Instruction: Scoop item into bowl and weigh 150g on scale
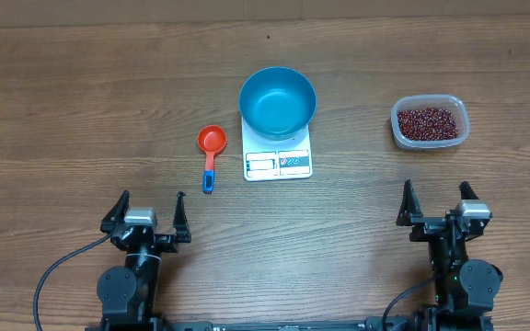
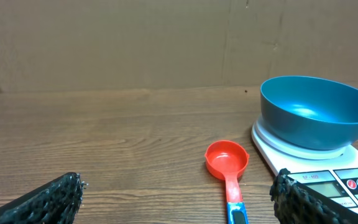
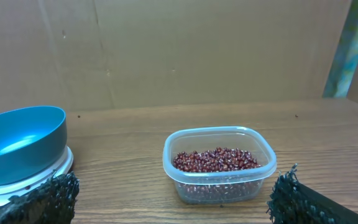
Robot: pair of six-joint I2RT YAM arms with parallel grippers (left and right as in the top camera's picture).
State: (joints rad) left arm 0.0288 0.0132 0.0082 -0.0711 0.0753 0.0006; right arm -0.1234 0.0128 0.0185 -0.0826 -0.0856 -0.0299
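The blue bowl [image 1: 278,101] [image 2: 319,112] [image 3: 18,144] stands empty on the white scale [image 1: 278,162] [image 2: 353,182] at the table's middle. Dark red beans [image 1: 426,121] [image 3: 216,160] fill a clear plastic tub [image 1: 430,123] [image 3: 219,165] to the right. An orange scoop with a blue handle end [image 1: 210,152] [image 2: 228,168] lies left of the scale. My left gripper [image 1: 145,213] [image 2: 179,198] is open and empty near the front edge, below the scoop. My right gripper [image 1: 437,206] [image 3: 178,196] is open and empty in front of the tub.
A brown cardboard wall [image 2: 135,43] backs the wooden table [image 1: 81,101]. Cables [image 1: 58,271] run from the arm bases at the front edge.
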